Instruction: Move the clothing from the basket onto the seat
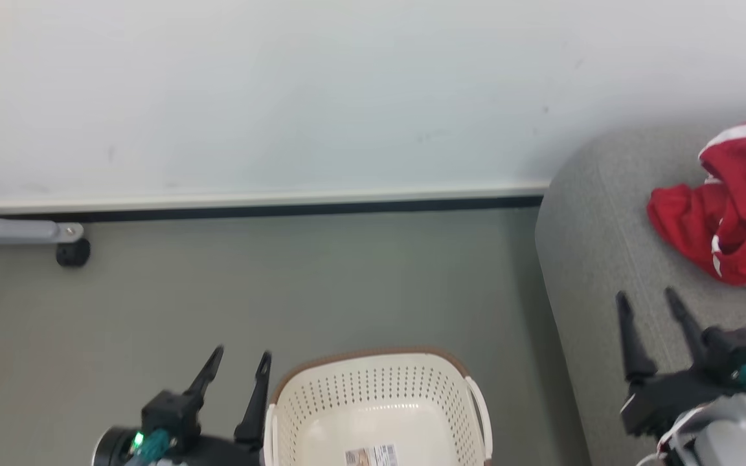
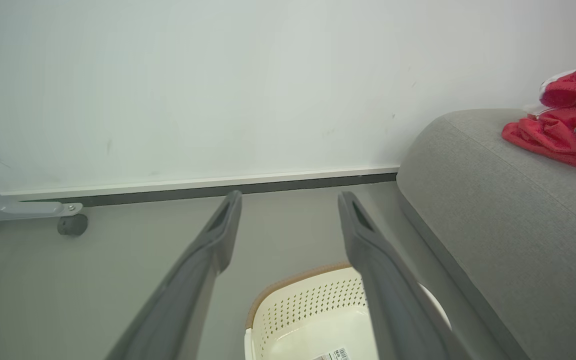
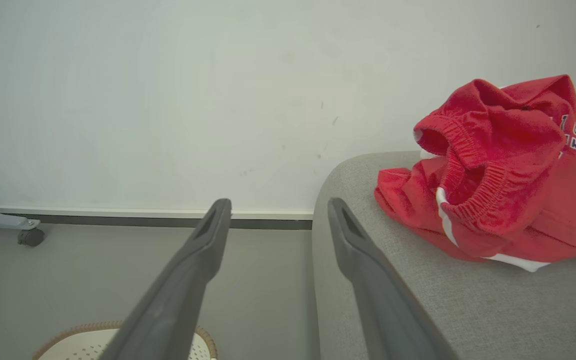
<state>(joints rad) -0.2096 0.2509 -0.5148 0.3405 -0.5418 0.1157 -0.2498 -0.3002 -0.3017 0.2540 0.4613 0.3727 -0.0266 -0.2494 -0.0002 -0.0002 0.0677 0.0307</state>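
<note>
The red clothing [image 1: 732,210] with white stripe trim lies crumpled on the grey seat [image 1: 596,259] at the right; the same clothing [image 3: 498,170] fills the right of the right wrist view, and the clothing [image 2: 563,120] sits far right in the left wrist view. The cream basket [image 1: 379,408] with a brown rim stands on the floor at bottom centre, only a paper label visible inside. My left gripper [image 1: 240,362] is open just left of the basket. My right gripper [image 1: 648,307] is open above the seat's near edge, short of the clothing.
A white wall with a dark baseboard [image 1: 263,208] runs behind. A grey metal leg with a black caster [image 1: 72,252] stands at the far left. Grey floor [image 1: 308,285] stretches between the basket, the wall and the seat.
</note>
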